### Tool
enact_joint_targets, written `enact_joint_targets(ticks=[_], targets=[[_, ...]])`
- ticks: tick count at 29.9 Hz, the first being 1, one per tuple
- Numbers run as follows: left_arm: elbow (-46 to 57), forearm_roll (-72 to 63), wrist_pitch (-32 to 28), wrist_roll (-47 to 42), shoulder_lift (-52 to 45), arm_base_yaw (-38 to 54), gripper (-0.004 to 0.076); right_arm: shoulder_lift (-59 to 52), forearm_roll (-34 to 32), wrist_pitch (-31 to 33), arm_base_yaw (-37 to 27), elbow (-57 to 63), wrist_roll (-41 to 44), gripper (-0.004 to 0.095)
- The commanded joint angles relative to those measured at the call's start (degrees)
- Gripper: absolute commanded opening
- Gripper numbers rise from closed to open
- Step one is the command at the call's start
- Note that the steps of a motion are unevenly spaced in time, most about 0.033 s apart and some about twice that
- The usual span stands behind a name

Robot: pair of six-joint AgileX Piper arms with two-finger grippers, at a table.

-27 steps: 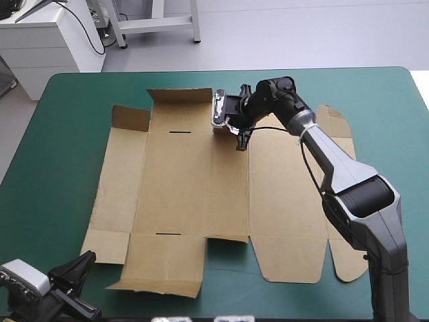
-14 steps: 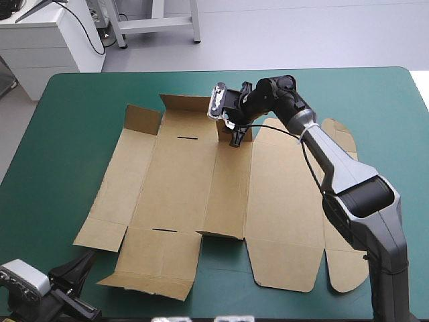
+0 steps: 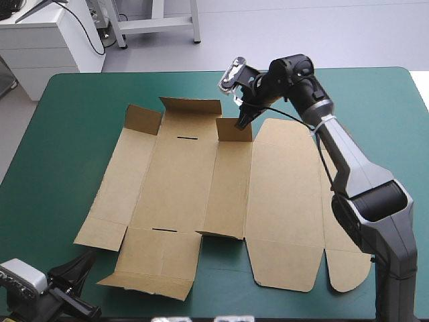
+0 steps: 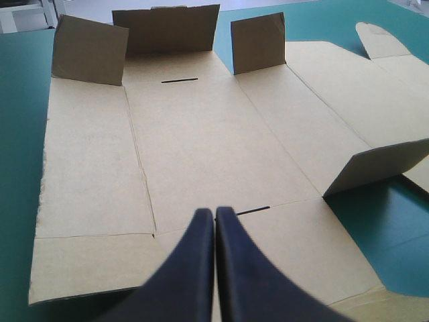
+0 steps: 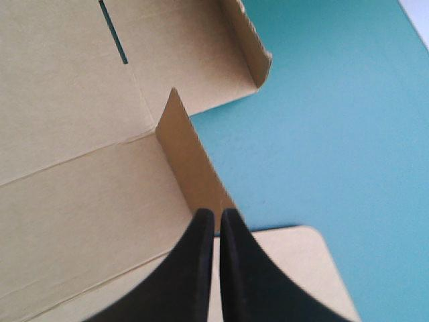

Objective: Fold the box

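The brown box [image 3: 188,181] lies as a cut sheet on the teal-green cover, with three flaps along its far edge standing up. My right gripper [image 3: 241,124] is at the top corner of the small far flap [image 3: 233,131]. In the right wrist view that flap [image 5: 191,161] runs edge-on into the right gripper [image 5: 216,213], which is almost shut and still closing. My left gripper [image 3: 87,258] hovers shut and empty near the table's front left corner. In the left wrist view the left gripper [image 4: 214,211] points across the box [image 4: 201,147] toward the raised flaps.
A near flap [image 3: 221,228] is partly lifted at the sheet's front edge. The rounded lid tabs [image 3: 348,268] lie flat at the right. Bare teal-green cover [image 3: 67,134] shows to the left of the box and beyond it [image 5: 335,100].
Earlier the sheet slid and turned a little with the right gripper at its far edge. Since then the right gripper has risen and tilted up to the flap's top; the sheet lies still.
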Motion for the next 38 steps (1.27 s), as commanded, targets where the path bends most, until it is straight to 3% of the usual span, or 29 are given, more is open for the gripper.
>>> enact_joint_targets(ticks=[1, 4, 11, 16, 27, 38], targets=[[-1.3, 0.6, -4.6, -1.8, 0.8, -0.2, -0.0008, -5.0, 5.0, 4.4, -3.5, -1.8, 4.0, 0.0001], [-2.6, 2.4, -4.8, -5.9, 2.7, -0.2, -0.0008, -6.7, 7.1, 4.5, -6.0, -0.6, 9.5, 0.0001], [-9.5, 15.2, -4.7, -13.1, 11.0, -0.2, -0.0008, -14.1, -1.5, 4.5, -7.1, 5.8, 20.3, 0.0001], [-15.4, 20.4, -3.1, -14.8, 18.6, -0.2, -0.0008, -21.4, -2.7, 2.8, -7.4, 15.5, 22.4, 0.0000], [-27.5, 29.8, 13.1, -15.6, 37.0, -0.2, -0.0008, -41.8, -1.4, -16.2, -7.4, 49.5, 25.4, -0.0003], [-30.5, 33.9, 16.6, -11.3, 50.0, -0.2, -0.0007, -58.3, -0.5, -27.9, -7.4, 72.7, 31.7, -0.0021]])
